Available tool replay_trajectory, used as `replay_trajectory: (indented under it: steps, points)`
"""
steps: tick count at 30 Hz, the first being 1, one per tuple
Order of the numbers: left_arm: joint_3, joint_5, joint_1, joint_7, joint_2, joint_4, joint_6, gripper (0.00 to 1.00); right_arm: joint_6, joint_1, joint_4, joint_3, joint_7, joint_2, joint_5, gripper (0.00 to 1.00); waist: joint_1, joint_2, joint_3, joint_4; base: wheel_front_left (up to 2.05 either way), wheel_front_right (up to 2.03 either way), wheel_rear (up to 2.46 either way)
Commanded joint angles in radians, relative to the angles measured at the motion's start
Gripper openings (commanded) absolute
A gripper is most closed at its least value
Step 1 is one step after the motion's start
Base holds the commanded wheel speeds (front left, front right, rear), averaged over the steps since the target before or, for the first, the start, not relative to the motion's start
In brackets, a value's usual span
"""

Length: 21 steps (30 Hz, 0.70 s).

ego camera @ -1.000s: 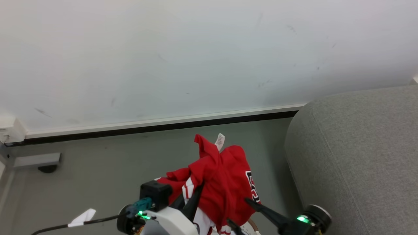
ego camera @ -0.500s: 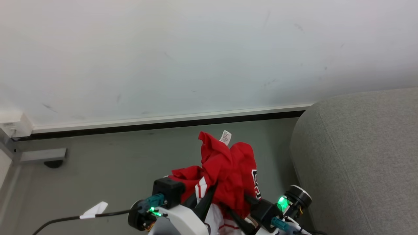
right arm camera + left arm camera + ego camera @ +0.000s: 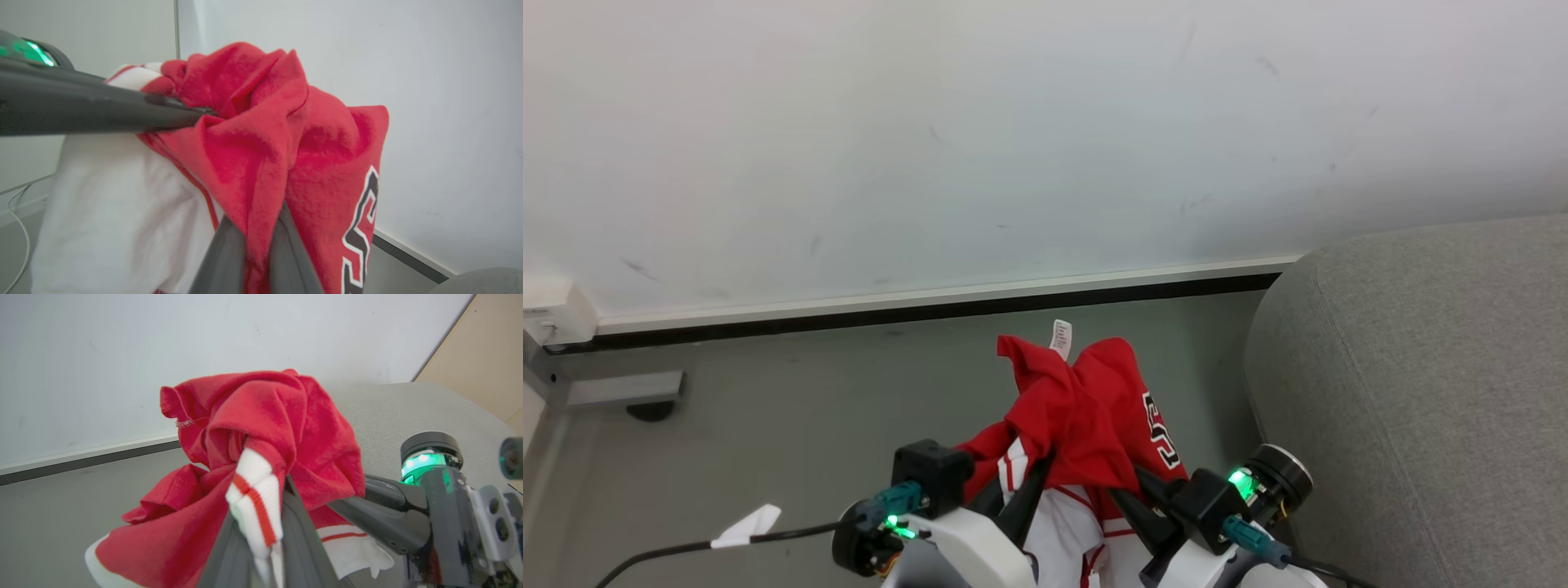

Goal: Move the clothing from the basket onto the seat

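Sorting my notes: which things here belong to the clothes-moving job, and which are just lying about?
Job: clothing, seat, left gripper and right gripper, both shut on the clothing.
Lying about: grey bracket by the wall, white box above it.

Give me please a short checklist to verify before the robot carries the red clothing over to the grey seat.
1. Left gripper shut on the clothing: ok, the white striped cuff is pinched in it.
2. Right gripper shut on the clothing: ok, a red fold is pinched in it.
3. Clothing hanging free of the basket: cannot tell, its lower part is hidden.
4. Seat on the robot's right has bare room: ok.
5. Floor between clothing and seat free of obstacles: ok.
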Motion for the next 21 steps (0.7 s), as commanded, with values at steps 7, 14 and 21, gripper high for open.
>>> replay_trajectory:
  steps: [7,14,21]
  points:
    - [0.005,-0.006,0.008,-0.019,0.014,0.012,0.011,0.42,-0.002,0.026,-0.023,-0.05,-0.008,-0.002,-0.001,0.0,-0.0001,0.0,0.005,-0.009,0.0,0.0,0.0]
    - [0.002,-0.009,0.012,-0.024,0.015,0.02,0.012,1.0,-0.002,0.038,-0.03,-0.082,-0.008,-0.001,-0.007,0.0,-0.0001,0.0,0.005,-0.012,0.0,0.0,0.0]
    - [-0.003,-0.014,0.014,-0.027,0.016,0.029,0.012,1.0,-0.002,0.047,-0.037,-0.109,-0.008,-0.001,-0.016,0.0,-0.0001,0.0,0.003,-0.014,0.0,0.0,0.0]
